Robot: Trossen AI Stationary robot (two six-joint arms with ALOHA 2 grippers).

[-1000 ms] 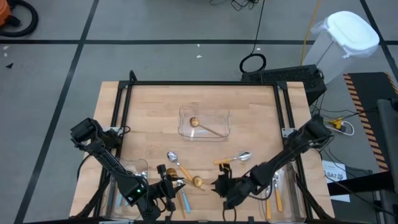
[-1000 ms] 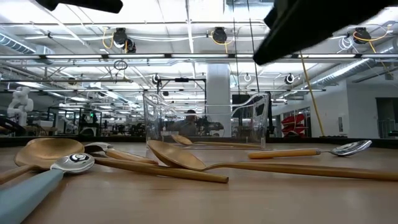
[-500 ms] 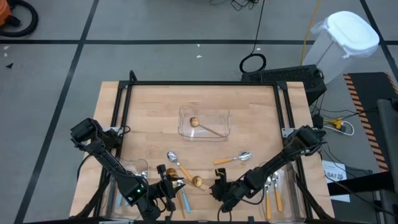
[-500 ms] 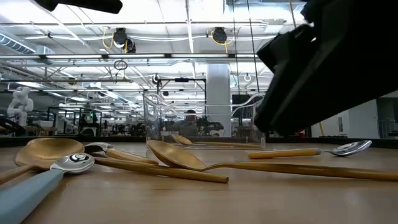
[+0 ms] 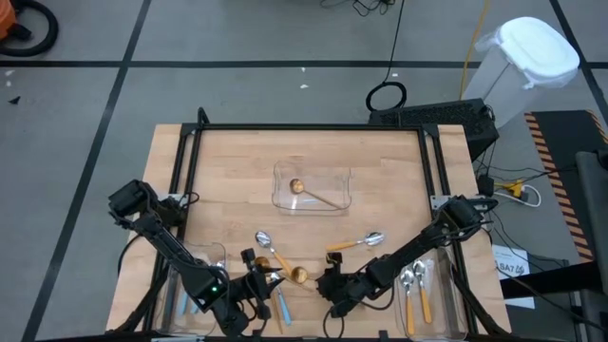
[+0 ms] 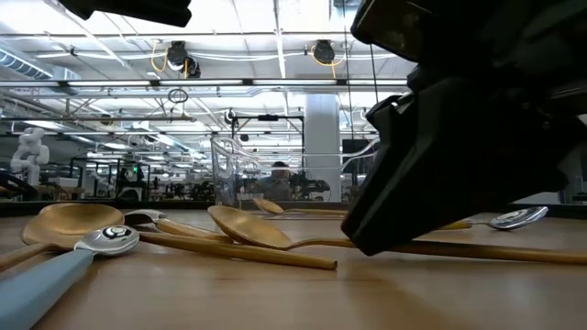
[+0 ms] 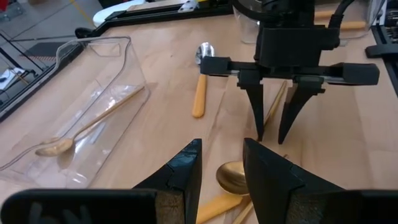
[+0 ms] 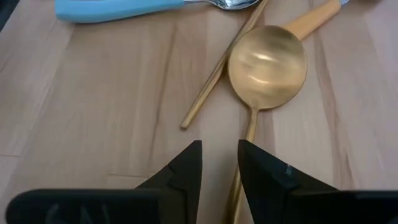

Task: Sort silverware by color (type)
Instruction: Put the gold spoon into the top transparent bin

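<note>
A gold spoon lies on the table near the front, its bowl (image 8: 267,65) toward my left gripper and its handle (image 8: 247,134) running under my right gripper. My right gripper (image 8: 219,163) is open, low over the table and pointing down, with one finger on either side of that handle; it also shows in the left wrist view (image 7: 271,138) and the high view (image 5: 329,284). My left gripper (image 7: 222,155) is open just beyond the gold bowl (image 7: 234,177), also seen in the high view (image 5: 256,282). Two orange-handled spoons (image 5: 353,243) (image 5: 270,247) and a blue-handled spoon (image 8: 124,7) lie close by. My right gripper comes from above, pointing down, its fingers (image 7: 256,112) across the gold spoon's handle (image 7: 277,102) a little behind the bowl. The spoon lies flat on the table. I cannot tell whether a finger touches the handle.
A clear tray (image 5: 312,188) at the table's middle holds one gold spoon. A clear tray (image 5: 190,264) at the front left holds blue-handled spoons, and one (image 5: 439,285) at the front right holds orange-handled spoons. A second gold handle (image 8: 221,68) lies crossed beside the bowl.
My right gripper has gone toward the table's left edge and down, coming over the gold spoon's handle. In the low view the gold spoon's bowl has slid a little sideways.
</note>
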